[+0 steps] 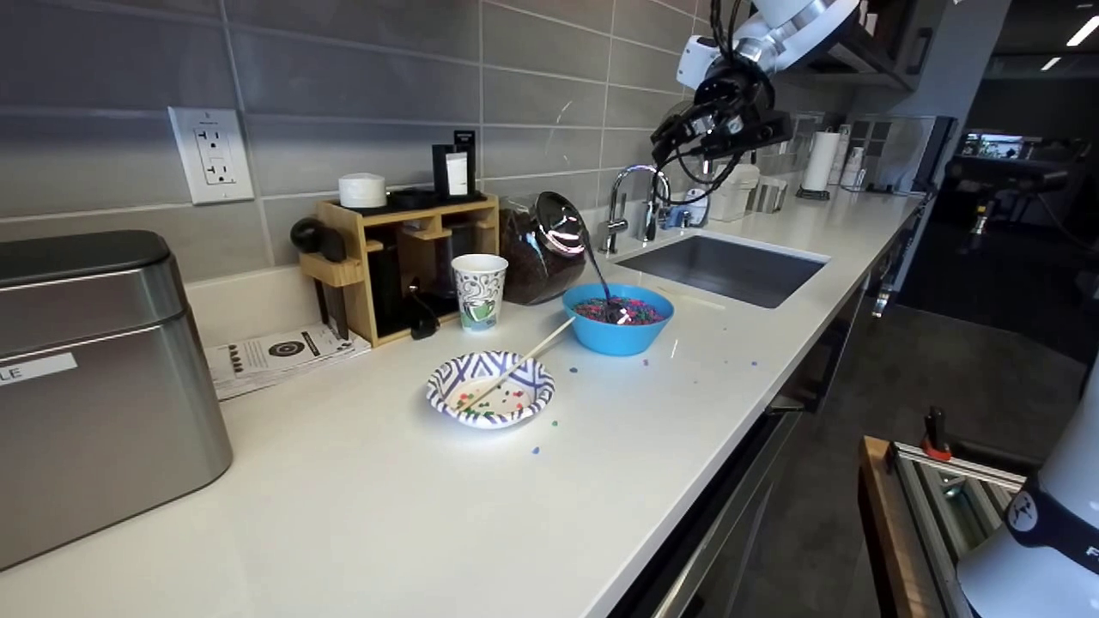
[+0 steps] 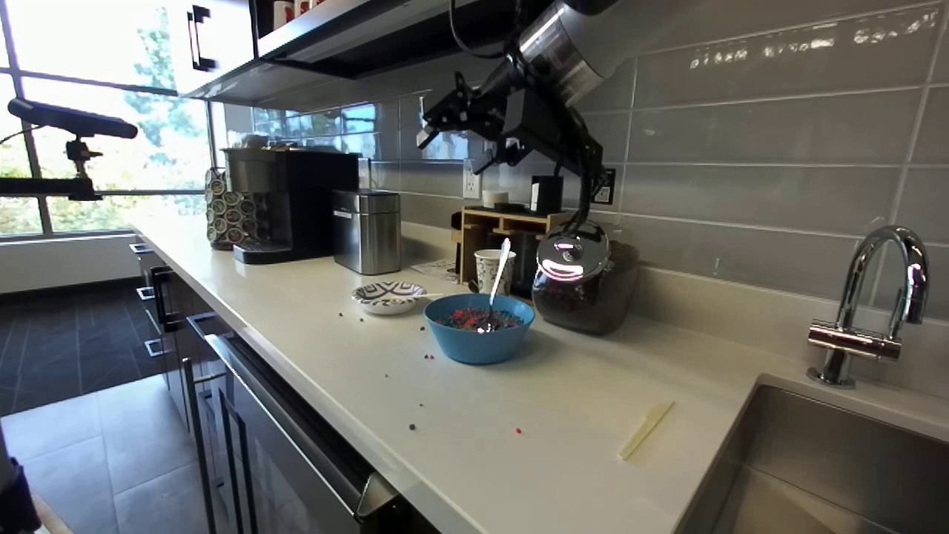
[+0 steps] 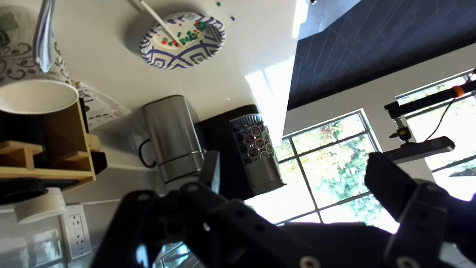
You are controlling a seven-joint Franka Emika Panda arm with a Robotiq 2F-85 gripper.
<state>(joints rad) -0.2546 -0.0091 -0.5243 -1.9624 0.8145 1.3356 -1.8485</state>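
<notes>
My gripper [image 3: 295, 176] is open, with nothing between its fingers in the wrist view. In an exterior view the gripper [image 2: 454, 148] hangs high above the counter. Below it is a blue bowl [image 2: 478, 341] of small coloured pieces, with a spoon [image 2: 500, 271] leaning in it; the bowl [image 1: 618, 333] shows in both exterior views. Beside it is a patterned paper bowl [image 1: 491, 418] with a few coloured bits and a thin stick [image 1: 537, 350] across its rim toward the blue bowl. The paper bowl also shows in the wrist view [image 3: 182, 57]. A paper cup [image 1: 479, 296] stands behind.
A tilted lidded jar [image 2: 593, 304] and a wooden organizer [image 1: 481, 219] stand by the wall. A metal bin [image 1: 103, 386] and coffee machine [image 2: 296, 200] stand farther along. A pale knife [image 2: 646, 430] lies near the sink [image 2: 830, 452] and faucet [image 2: 852, 297]. Upper cabinets [image 2: 326, 44] overhang.
</notes>
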